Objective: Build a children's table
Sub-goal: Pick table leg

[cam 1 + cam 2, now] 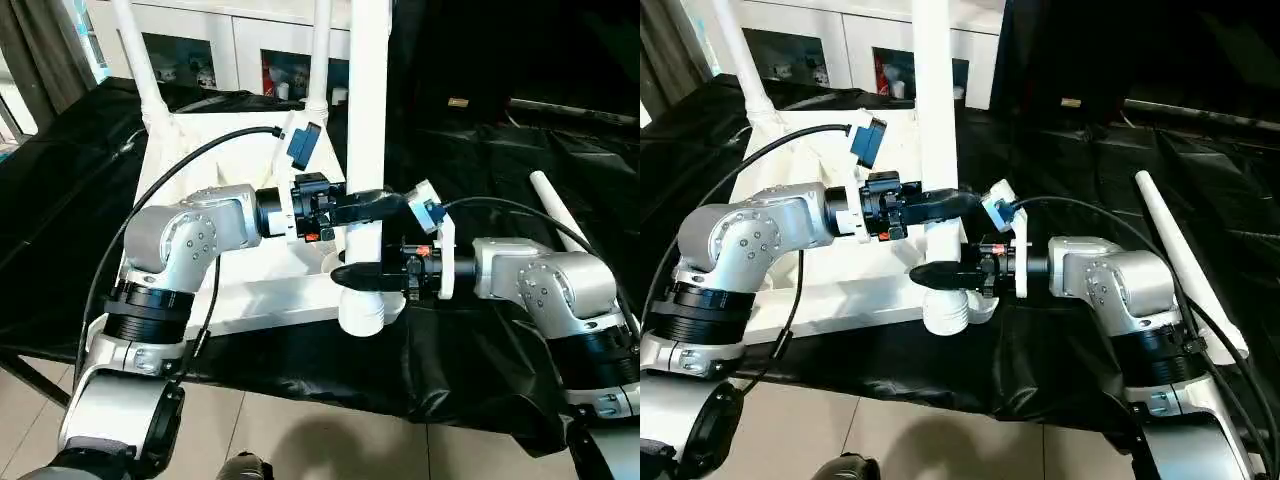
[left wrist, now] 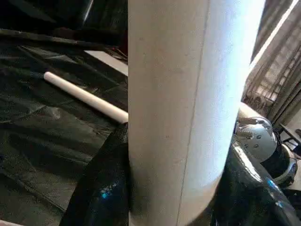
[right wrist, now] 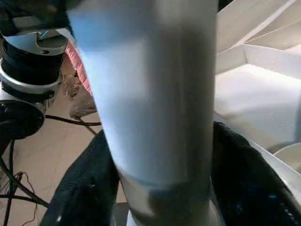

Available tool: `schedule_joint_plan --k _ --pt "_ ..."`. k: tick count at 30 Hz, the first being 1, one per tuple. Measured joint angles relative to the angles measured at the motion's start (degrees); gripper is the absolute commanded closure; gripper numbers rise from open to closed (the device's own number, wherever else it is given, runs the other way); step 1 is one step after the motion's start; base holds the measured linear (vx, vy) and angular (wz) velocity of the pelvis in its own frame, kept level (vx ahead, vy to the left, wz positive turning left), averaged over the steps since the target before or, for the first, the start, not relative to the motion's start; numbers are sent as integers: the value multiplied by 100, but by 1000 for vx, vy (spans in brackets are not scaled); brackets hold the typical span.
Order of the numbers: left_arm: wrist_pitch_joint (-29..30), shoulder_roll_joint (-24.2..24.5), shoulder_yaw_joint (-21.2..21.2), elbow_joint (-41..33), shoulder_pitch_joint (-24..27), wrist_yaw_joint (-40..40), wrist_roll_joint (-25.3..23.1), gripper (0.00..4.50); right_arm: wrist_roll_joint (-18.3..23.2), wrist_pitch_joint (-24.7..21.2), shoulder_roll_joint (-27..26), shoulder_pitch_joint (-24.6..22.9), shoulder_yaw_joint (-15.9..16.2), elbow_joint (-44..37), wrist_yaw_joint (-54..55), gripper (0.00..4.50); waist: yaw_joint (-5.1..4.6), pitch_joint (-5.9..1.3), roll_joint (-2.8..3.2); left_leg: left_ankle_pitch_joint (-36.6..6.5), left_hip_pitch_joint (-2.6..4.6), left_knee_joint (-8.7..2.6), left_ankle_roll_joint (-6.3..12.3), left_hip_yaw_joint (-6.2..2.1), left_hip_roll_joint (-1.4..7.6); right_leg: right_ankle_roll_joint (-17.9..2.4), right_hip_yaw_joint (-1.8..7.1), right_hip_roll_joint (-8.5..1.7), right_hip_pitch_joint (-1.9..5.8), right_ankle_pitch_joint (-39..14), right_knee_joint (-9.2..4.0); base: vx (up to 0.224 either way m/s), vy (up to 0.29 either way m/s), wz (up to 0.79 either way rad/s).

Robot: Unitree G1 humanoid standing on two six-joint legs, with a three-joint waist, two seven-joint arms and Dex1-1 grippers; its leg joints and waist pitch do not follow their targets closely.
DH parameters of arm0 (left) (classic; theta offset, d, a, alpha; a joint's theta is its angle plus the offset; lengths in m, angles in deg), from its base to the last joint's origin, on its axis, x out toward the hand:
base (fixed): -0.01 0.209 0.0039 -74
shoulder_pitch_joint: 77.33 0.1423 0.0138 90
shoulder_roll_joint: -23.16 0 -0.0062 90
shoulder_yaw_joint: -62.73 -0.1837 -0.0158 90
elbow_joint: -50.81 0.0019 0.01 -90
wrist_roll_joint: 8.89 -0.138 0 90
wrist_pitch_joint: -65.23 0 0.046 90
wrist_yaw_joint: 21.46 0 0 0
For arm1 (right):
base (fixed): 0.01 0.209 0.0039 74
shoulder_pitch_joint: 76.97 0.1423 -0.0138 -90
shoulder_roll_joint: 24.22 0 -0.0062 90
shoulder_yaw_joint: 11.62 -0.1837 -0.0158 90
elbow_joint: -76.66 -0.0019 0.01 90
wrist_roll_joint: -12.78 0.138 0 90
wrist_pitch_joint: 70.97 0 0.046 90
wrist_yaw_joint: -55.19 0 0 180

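Both silver forearms reach in from opposite sides and meet at one upright white leg (image 1: 366, 120) held in the air over the near corner of the tabletop (image 1: 215, 165). The left gripper (image 1: 372, 207) comes in level from the left, elbow bent, wrist turned inward, its black fingers wrapped around the tube a little above the base; the left wrist view has the leg squeezed between both glossy fingers, so that is a grip on the leg. The right gripper (image 1: 352, 276) comes in level from the right and lower down, just above the round corner socket (image 1: 362, 312). Its black fingers (image 3: 84, 188) flank the tube on both sides in the right wrist view, but whether they are pressing or standing slightly off it I cannot tell.

No readable writing or brand anywhere on the parts or arms.

The tabletop lies upside down on the black-draped work table (image 1: 480, 350), smooth white plastic with raised ribs on its underside. Two more legs (image 1: 142, 60) already rise from the far corners, slim, tapered and round. A fourth white leg (image 1: 1185, 262) lies loose on the crinkled, shiny black cloth to the right, well apart from the top.
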Motion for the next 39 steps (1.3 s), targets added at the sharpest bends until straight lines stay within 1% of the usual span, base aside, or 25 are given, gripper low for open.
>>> schedule_joint_plan --k 1,4,16,17,18,21,22,23,26,27,30,32,34,35,36,37,38,39 --pt "0 8 -5 0 0 0 -1 262 4 1 0 0 8 0 -3 210 0 0 0 0 0 0 0 0 0 0 0 0 0 0 0 0 0 0" --pt "0 28 -7 5 0 -11 -1 262 2 40 0 0 32 -5 -4 242 0 0 0 0 0 0 0 0 0 0 0 0 0 0 0 0 0 0" --pt "-62 40 -9 30 0 -33 -4 262 -37 187 0 -1 70 -4 -18 251 -1 0 1 0 0 2 0 0 0 0 0 0 1 0 2 0 0 0" --pt "-98 28 -11 39 0 -33 -9 206 -42 207 0 -1 70 -4 -10 251 -1 0 1 0 0 3 0 0 0 0 0 0 1 0 3 0 0 0" --pt "-104 -21 5 66 -5 -23 0 192 -45 244 -3 -3 69 -4 5 251 0 -1 2 0 1 3 0 0 0 0 0 0 2 0 3 0 0 0" --pt "-68 -224 277 328 -100 160 96 186 -53 292 -92 -41 16 8 199 251 -2 -1 3 0 4 7 0 -1 0 -3 0 0 6 2 4 0 0 0" --pt "-67 -259 336 387 -129 183 125 166 -51 320 -149 -53 -25 5 263 255 -6 -1 3 0 5 8 0 -1 0 -4 0 0 6 2 4 0 0 0" --pt "-166 -327 413 449 -169 229 124 153 -49 381 -209 -78 -96 4 360 256 -6 -1 3 0 5 8 0 -1 0 -4 0 0 7 3 5 0 0 0" --pt "-689 -600 724 536 -218 450 151 146 -60 440 -311 -121 -226 16 627 258 -7 -1 3 0 9 9 0 -2 0 -4 -1 0 11 3 4 0 0 0" --pt "-916 -724 873 594 -238 579 184 146 -71 451 -345 -150 -301 20 705 258 -6 -1 3 0 9 9 0 -2 0 -4 -1 0 12 3 4 0 0 0" --pt "-1621 -1072 1499 875 -387 1092 413 145 -75 593 -546 -209 -539 39 1040 258 -4 -2 -1 0 9 11 0 -4 2 -4 -4 0 13 4 5 0 0 0" --pt "-1974 -1158 1885 1052 -515 1396 521 145 -95 829 -713 -214 -777 77 1414 259 -11 -2 -1 0 10 12 0 -4 2 -3 -3 0 14 4 5 0 0 0" --pt "-2178 -1153 2040 1079 -525 1513 530 145 -164 1041 -776 -213 -959 156 1700 259 -14 -2 -2 0 10 12 0 -3 2 -2 -3 0 14 5 4 0 0 0" --pt "-2275 -1109 2075 1085 -502 1552 483 145 -242 1223 -801 -213 -1034 255 1882 259 -10 -3 -3 0 9 12 0 -3 2 -2 -4 0 14 5 3 0 0 0" --pt "-2363 -951 1932 1048 -429 1543 275 145 -387 1458 -862 -212 -1052 343 2077 259 -13 -5 0 0 11 11 0 -4 2 -2 -3 0 13 4 3 0 0 0" --pt "-2431 -751 1724 1021 -316 1503 -14 145 -536 1689 -902 -213 -1066 446 2266 259 -20 -5 1 0 11 8 -1 -3 2 0 -3 0 11 4 2 0 0 0" --pt "-2454 -628 1573 1013 -215 1461 -194 145 -642 1811 -917 -220 -1079 503 2373 259 -22 -5 1 0 11 8 -1 -3 2 1 -3 1 12 4 2 0 0 0" --pt "-2538 -448 1288 989 -74 1344 -476 145 -763 1944 -922 -228 -1066 535 2454 259 -22 -5 1 0 10 6 -1 -4 2 3 -3 1 11 4 0 0 0 0"
